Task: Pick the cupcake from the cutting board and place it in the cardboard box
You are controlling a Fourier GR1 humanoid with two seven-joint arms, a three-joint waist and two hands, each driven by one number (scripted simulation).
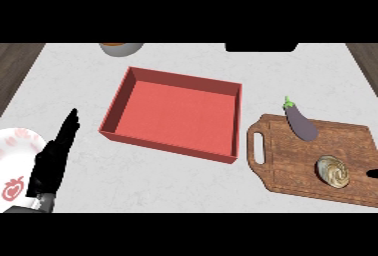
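The cupcake, beige with a swirled top, sits on the wooden cutting board at the right. A red-brown open box lies in the middle of the counter with nothing inside. My left hand stands at the lower left with straight fingers pointing up, well left of the box. Only a small black tip of my right hand shows at the right edge, just right of the cupcake; its fingers are hidden.
A purple eggplant lies on the board's far end. A white plate with red marks sits under my left hand. A bowl and a dark object stand at the counter's far edge.
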